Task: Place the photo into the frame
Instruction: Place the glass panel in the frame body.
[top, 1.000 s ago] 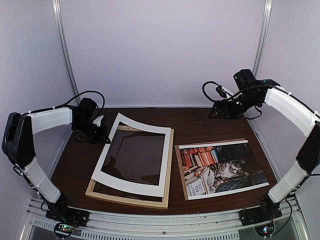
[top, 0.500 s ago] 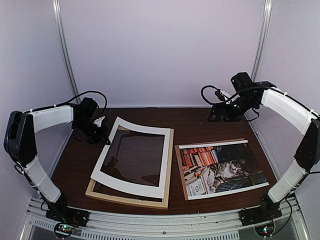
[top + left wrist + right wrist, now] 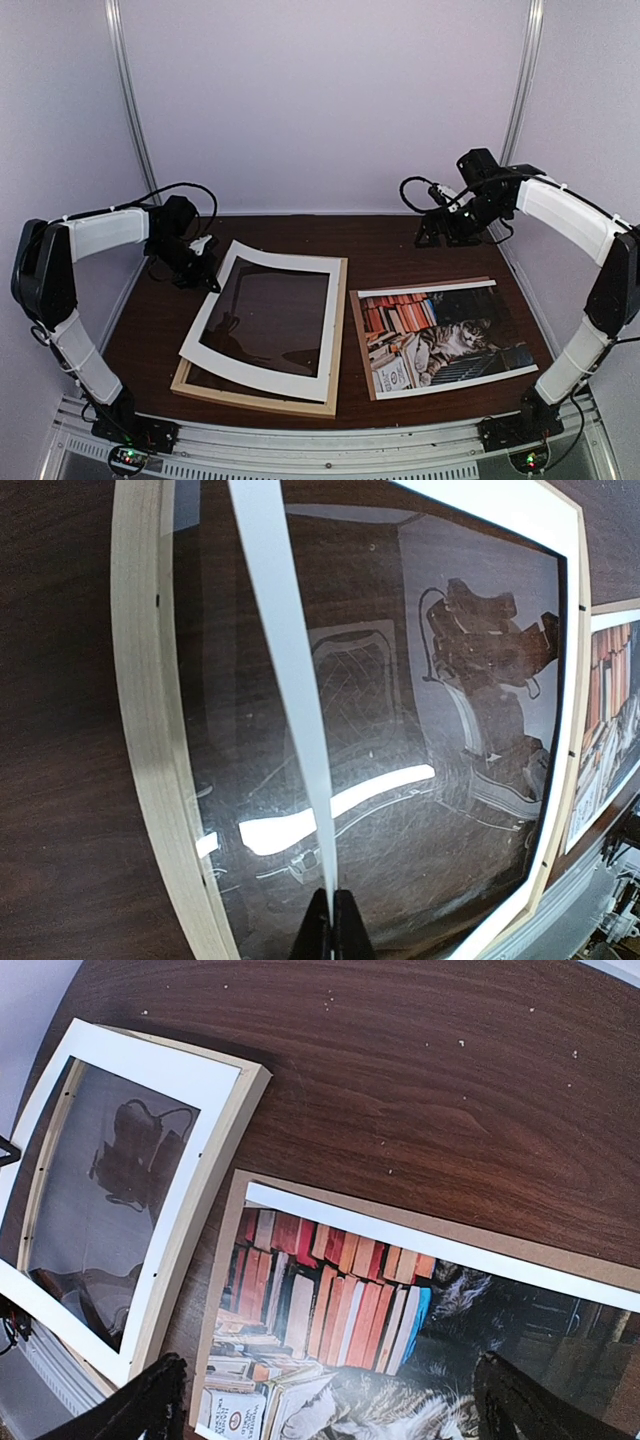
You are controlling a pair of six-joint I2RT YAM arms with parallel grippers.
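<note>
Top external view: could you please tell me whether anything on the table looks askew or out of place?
Yes: the white mat sits crooked on the frame, its edges not parallel to the wood, and its far-left side is lifted and bowed because the shut left tool pinches it there.

No legible text, even on the photo (image 3: 445, 340)

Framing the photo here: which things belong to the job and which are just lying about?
For the job: the photo, face up on the right; the frame, on the left; left hand, shut on the white mat; right hand, open and empty.
Also for the job, with nothing just lying about: white mat, held above the frame; brown backing board under the photo; clear pane in the frame.
</note>
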